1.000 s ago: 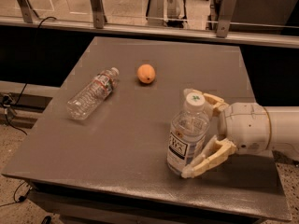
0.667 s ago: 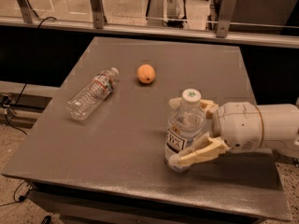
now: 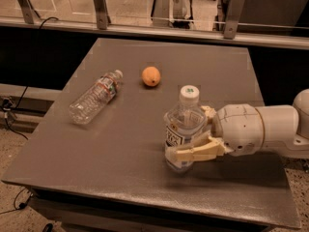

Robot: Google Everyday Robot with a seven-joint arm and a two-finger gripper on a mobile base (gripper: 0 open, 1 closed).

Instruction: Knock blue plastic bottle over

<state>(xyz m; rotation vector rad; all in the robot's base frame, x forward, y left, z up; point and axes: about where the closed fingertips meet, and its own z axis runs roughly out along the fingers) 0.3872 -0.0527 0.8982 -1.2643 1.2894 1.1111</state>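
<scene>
The blue plastic bottle stands on the grey table at front right. It is stout and clear, with a white cap marked green and a white-and-dark label, and it leans slightly right. My gripper reaches in from the right with its cream fingers apart. The near finger lies against the bottle's lower front. The far finger shows behind the bottle's right shoulder. The bottle sits between them.
A slimmer clear bottle with a red-banded label lies on its side at the left. An orange fruit sits at the table's middle back. A railing runs behind the table. The table's front edge is close below the gripper.
My gripper has moved left across the table, and the blue bottle between its fingers has shifted left with it, still upright. The other bottle and the orange have not moved.
</scene>
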